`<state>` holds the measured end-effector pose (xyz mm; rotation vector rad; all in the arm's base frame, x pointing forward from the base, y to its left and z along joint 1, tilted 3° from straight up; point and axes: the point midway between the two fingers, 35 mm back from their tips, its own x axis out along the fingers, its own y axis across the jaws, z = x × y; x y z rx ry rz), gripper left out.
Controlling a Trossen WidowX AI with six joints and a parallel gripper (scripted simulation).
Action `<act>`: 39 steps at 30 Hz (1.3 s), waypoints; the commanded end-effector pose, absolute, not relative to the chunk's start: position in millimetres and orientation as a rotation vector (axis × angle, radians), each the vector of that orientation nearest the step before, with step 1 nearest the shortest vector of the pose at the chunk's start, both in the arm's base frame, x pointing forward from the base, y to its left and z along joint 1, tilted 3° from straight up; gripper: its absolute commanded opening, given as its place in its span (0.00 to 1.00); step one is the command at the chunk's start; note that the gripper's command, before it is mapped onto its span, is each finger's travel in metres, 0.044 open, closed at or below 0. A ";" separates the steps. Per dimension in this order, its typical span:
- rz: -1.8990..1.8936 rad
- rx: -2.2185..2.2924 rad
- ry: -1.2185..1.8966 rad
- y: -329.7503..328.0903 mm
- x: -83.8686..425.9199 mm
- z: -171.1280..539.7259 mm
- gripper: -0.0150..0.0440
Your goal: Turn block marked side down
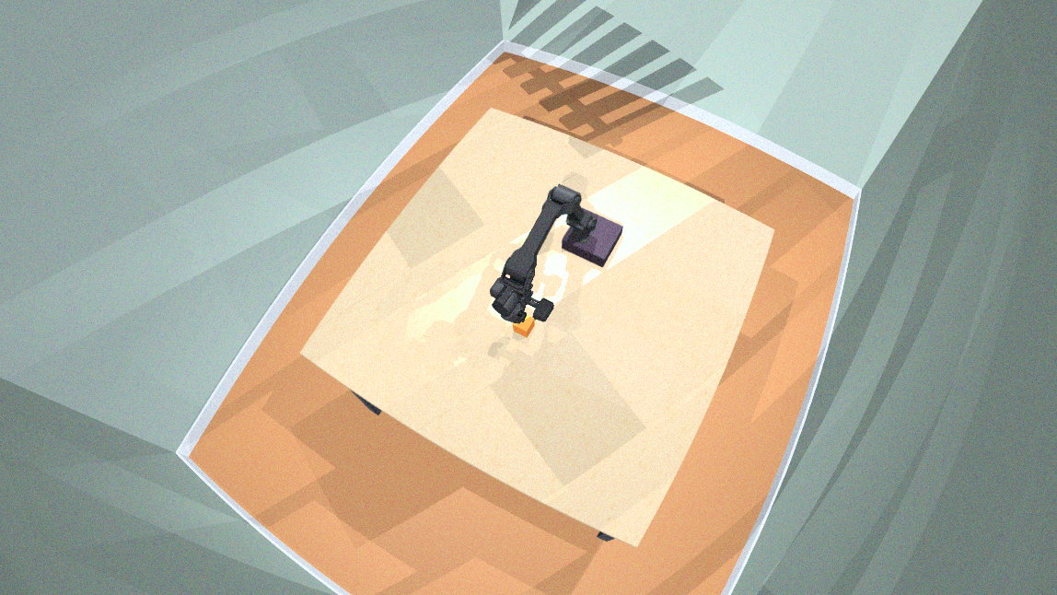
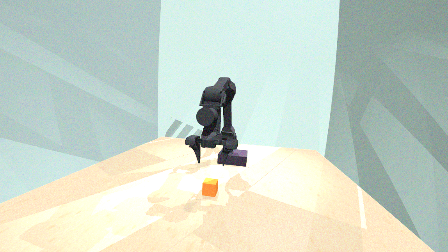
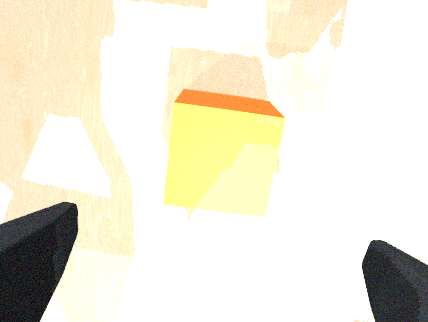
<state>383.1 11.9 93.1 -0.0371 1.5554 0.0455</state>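
An orange block [image 1: 524, 327] [image 2: 210, 187] [image 3: 222, 160] rests flat on the table [image 1: 628, 355] [image 2: 297, 219]. Its top looks bright yellow in the wrist view, with a paler patch of light at the lower right, and one side shows orange. No distinct mark can be made out; the underside and the side toward the arm's base are hidden. My gripper [image 2: 211, 164] [image 3: 227, 240] is open and empty, pointing down. It is above table height and set back from the block, toward the arm's base. In the wrist view the block lies beyond the fingertips, between their lines.
The arm's dark purple base block [image 1: 593, 238] [image 2: 236, 158] stands on the table behind the gripper. Sunlit patches and shadows cross the table around the block, and glare washes out much of the wrist view.
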 end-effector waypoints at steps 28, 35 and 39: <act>0.047 -0.045 1.576 12.3 382.8 31.2 1.00; 0.047 -0.045 1.576 12.3 382.8 19.8 1.00; 0.047 -0.045 1.576 12.3 382.6 13.3 1.00</act>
